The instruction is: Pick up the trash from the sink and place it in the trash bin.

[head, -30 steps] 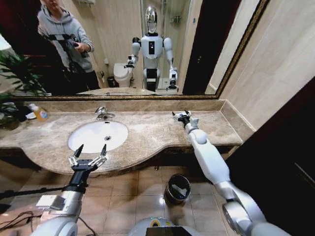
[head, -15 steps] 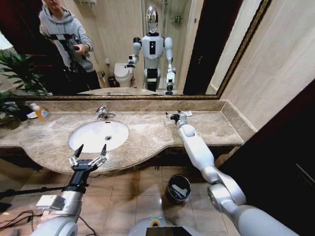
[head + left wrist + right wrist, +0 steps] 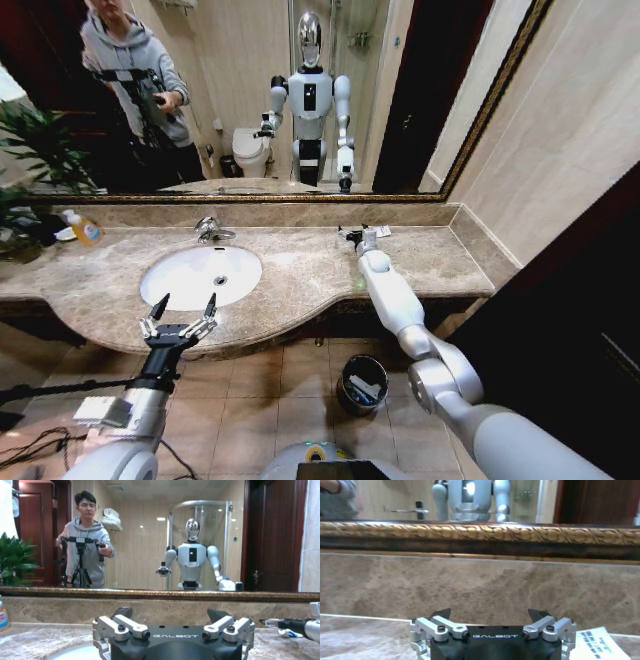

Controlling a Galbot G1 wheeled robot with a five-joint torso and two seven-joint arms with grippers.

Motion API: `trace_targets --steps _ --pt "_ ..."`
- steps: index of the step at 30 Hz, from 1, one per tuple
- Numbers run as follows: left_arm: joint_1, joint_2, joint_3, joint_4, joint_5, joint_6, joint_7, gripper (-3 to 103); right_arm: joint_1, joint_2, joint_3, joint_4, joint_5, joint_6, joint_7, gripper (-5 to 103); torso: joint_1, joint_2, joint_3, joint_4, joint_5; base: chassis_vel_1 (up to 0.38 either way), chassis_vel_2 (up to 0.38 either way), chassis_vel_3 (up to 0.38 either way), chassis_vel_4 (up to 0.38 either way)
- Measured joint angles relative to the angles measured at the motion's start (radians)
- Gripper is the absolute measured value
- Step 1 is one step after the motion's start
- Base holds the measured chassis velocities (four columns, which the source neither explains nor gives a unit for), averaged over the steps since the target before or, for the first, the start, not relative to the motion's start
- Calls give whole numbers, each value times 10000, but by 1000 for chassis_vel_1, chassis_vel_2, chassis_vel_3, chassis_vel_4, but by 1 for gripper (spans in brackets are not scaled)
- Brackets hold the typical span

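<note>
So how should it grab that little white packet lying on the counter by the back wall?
Probably from above, pinching the white packet across its width. It lies flat on the countertop near the backsplash, leaving little room sideways. The open right gripper sits beside it; the left gripper hovers open before the sink.

Right end effector [image 3: 358, 236] over countertop [image 3: 300, 270]
</note>
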Motion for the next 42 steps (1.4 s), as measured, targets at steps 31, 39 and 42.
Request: trace_targets --steps 31,39,42 --pt "0 0 0 0 0 0 0 100 -85 -301 247 -598 445 -236 11 52 -1 0 0 0 2 0 0 0 0" --pt "0 0 0 0 0 0 0 100 -428 -388 257 -135 498 -332 13 33 -1 0 -1 1 2 0 0 0 0" --pt "0 0 0 0 0 0 0 100 -610 -476 241 176 732 -486 -24 30 -1 0 -1 1 2 0 0 0 0"
